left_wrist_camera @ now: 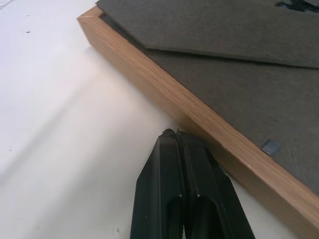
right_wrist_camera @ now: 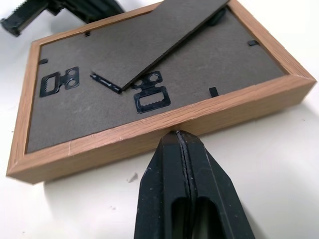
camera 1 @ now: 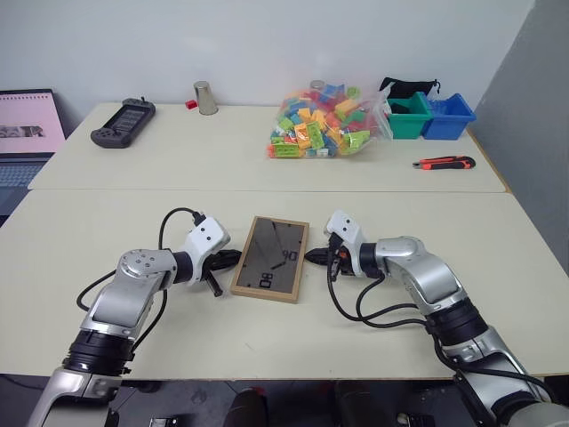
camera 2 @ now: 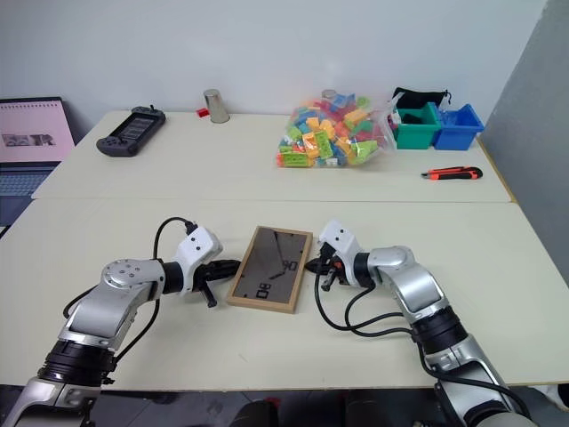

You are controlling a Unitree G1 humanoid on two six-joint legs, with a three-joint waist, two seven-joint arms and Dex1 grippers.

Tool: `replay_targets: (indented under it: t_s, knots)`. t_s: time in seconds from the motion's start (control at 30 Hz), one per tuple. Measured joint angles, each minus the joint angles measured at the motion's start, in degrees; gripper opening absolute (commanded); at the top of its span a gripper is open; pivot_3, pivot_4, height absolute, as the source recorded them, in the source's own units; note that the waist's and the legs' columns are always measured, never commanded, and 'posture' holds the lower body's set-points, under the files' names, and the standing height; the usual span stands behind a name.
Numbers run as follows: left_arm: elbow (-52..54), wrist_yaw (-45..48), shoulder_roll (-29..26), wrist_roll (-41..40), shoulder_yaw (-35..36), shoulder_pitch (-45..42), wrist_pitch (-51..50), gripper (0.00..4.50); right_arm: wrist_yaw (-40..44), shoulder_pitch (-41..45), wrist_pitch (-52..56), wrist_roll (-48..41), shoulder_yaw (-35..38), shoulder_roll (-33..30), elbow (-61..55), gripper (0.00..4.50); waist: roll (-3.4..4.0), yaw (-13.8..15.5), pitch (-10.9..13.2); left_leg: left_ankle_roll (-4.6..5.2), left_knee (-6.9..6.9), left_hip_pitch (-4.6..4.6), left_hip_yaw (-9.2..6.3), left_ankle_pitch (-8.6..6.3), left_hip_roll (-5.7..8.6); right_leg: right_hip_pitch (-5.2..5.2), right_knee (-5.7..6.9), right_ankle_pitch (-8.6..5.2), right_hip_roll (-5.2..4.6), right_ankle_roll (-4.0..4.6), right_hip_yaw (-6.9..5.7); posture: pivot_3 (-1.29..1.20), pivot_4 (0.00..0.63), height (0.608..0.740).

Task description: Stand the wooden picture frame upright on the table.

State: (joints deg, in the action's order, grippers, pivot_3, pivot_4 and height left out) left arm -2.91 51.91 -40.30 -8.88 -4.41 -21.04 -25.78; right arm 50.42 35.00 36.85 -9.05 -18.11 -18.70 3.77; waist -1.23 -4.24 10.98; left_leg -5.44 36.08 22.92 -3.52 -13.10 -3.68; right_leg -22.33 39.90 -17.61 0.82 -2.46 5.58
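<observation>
The wooden picture frame (camera 1: 271, 258) lies flat on the table (camera 1: 400, 222) with its dark brown back facing up. Its stand flap (right_wrist_camera: 159, 40) is lifted a little off the back. My left gripper (camera 1: 236, 259) is shut, and its tips (left_wrist_camera: 172, 135) rest against the frame's left long edge (left_wrist_camera: 199, 114). My right gripper (camera 1: 310, 257) is also shut, its tips (right_wrist_camera: 178, 135) pressed to the opposite long edge (right_wrist_camera: 124, 137). Neither gripper holds anything. The frame's face is hidden against the table.
On the far half of the table lie a black game console (camera 1: 123, 123), a metal cup (camera 1: 205, 98), a bag of coloured bricks (camera 1: 324, 120), green (camera 1: 409, 117) and blue (camera 1: 449, 117) bins, and a utility knife (camera 1: 444, 163). A laptop (camera 1: 27, 133) is at the left.
</observation>
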Motion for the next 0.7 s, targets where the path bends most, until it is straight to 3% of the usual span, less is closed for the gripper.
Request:
replay_targets:
  t_s: [0.7]
  knots:
    - [0.31,3.76,-1.16,-0.1,0.0,0.04,-0.36,0.02,-2.3,1.72,-2.56,1.21,1.17,0.84,3.62,0.0,0.0,-0.01,0.0,0.0,-0.01,0.01,0.0,0.0,0.0,0.0,-0.01,0.0,0.0,0.0,0.0,0.0,0.15,0.74]
